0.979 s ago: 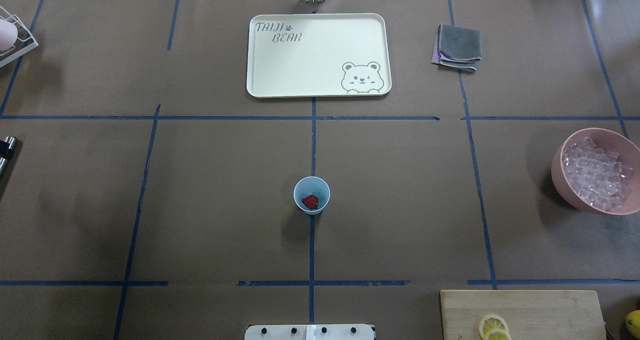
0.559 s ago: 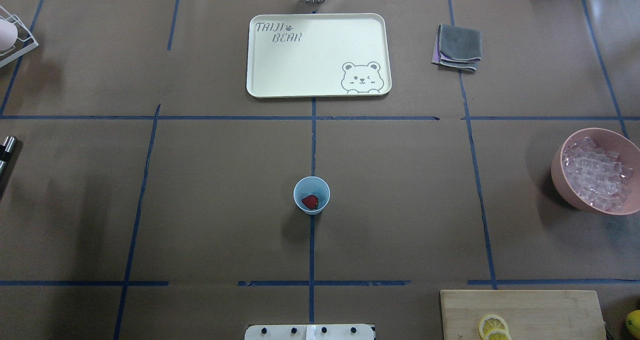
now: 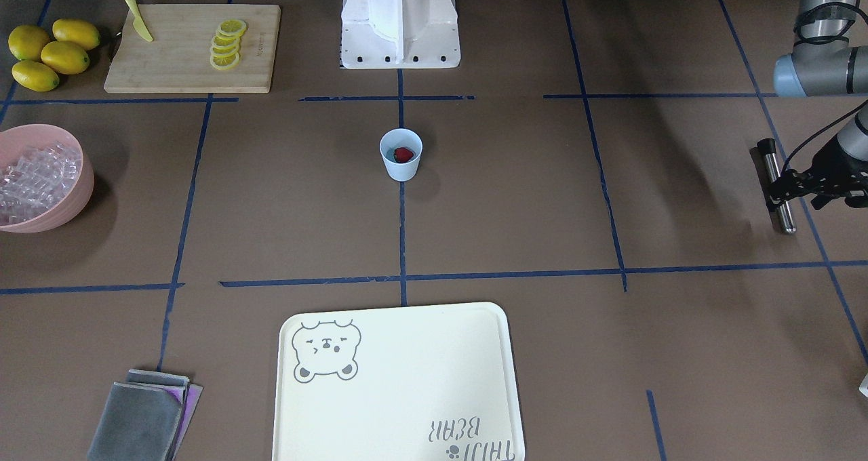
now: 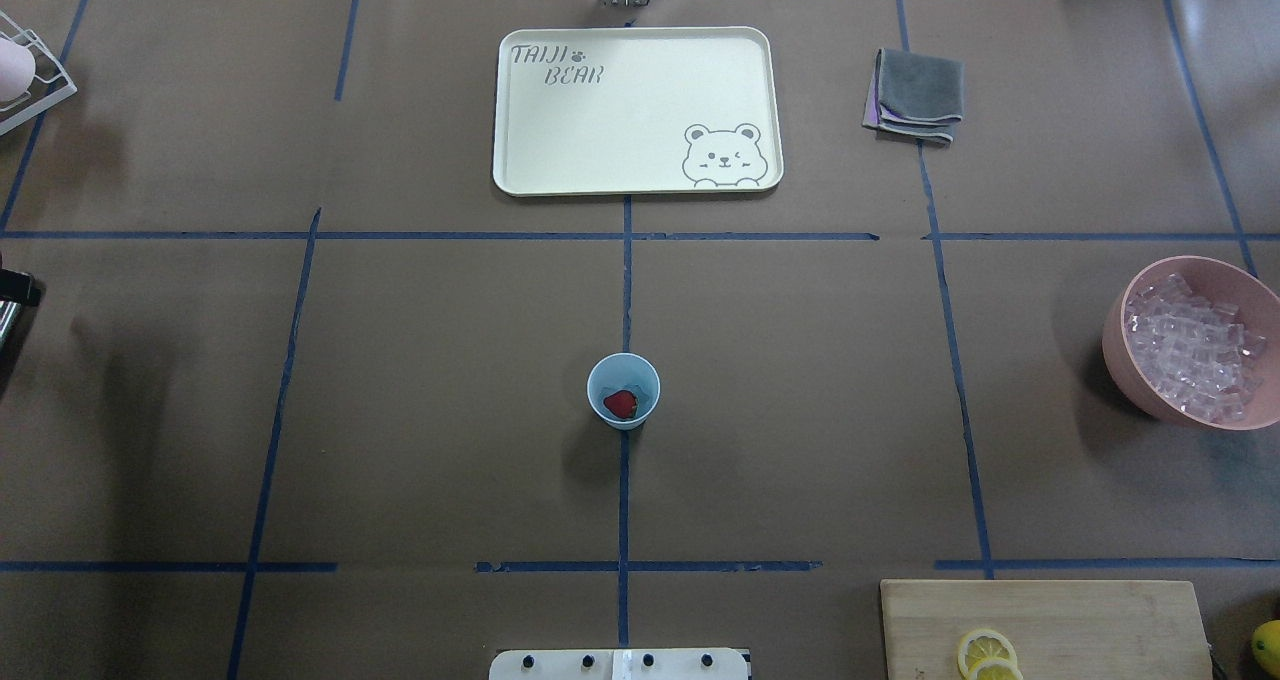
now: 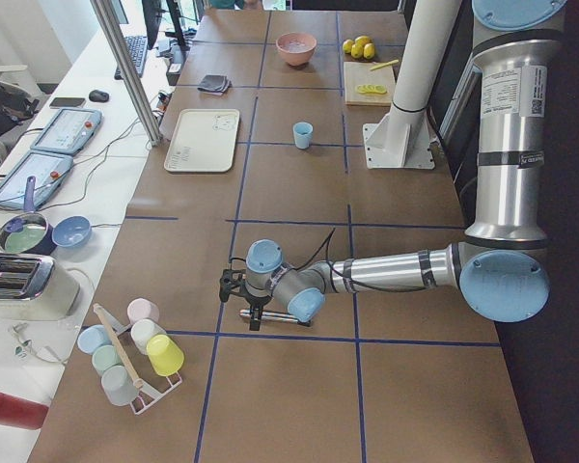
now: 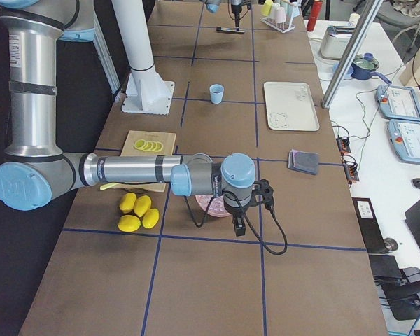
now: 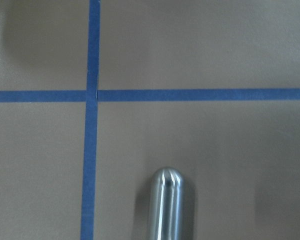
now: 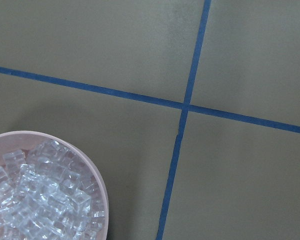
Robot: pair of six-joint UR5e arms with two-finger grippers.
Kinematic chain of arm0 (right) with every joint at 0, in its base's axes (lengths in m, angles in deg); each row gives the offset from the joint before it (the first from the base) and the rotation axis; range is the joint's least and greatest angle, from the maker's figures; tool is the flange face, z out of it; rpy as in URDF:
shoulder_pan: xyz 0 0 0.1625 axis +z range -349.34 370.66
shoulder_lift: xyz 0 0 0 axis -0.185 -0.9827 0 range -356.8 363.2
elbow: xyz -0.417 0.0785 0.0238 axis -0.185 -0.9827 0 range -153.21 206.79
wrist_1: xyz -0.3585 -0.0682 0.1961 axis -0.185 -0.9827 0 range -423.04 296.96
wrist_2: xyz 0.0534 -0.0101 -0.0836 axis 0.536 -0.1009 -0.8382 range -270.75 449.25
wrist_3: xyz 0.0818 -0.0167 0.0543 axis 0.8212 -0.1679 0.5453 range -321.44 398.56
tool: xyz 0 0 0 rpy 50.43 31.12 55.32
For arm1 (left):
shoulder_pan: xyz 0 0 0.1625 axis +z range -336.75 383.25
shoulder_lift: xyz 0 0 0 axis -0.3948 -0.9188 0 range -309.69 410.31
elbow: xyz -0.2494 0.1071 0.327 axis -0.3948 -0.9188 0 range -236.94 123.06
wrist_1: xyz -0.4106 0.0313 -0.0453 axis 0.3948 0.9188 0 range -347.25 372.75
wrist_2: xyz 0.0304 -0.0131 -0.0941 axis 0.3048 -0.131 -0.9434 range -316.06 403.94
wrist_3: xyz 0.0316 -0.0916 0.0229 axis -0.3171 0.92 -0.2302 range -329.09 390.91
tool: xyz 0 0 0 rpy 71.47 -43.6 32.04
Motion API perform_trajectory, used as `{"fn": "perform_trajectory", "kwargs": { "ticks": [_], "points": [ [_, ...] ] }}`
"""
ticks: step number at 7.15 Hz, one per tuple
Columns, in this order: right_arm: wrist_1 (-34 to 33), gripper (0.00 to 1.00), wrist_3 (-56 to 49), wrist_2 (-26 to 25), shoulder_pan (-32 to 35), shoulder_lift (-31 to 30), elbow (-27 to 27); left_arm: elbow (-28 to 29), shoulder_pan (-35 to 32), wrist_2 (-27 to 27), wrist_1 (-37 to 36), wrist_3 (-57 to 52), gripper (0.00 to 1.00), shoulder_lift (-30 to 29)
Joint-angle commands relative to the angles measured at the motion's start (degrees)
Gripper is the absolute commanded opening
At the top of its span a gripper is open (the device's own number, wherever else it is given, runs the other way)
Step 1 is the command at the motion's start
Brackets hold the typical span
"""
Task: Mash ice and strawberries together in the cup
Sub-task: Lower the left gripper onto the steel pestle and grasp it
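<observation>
The pale-blue cup stands mid-table with the red strawberry inside it. The ice fills a pink bowl at my right. My left gripper sits at the far left table edge with its fingers astride a metal rod lying there. They are not closed on it. My right gripper hangs beside the pink bowl and shows only in the side view, and is open.
A cream bear tray lies at the far middle and a folded grey cloth to its right. A cutting board with lemon slices sits near right, whole lemons beside it. A cup rack stands far left.
At the left edge the black left gripper has shifted over the far end of the metal rod. The cup, the strawberry and the bowl have not moved.
</observation>
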Motion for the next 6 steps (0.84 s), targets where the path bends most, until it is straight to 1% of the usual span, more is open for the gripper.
{"fn": "perform_trajectory", "kwargs": {
  "ticks": [1, 6],
  "points": [
    [0.0, 0.99, 0.12, -0.01, 0.0, 0.11, -0.03, 1.4, 0.3, 0.16, 0.49, 0.32, 1.0, -1.0],
    [0.0, 0.99, 0.48, -0.01, 0.0, 0.28, -0.03, 2.11, 2.06, 1.12, 0.57, 0.05, 1.0, -0.91]
  ]
}}
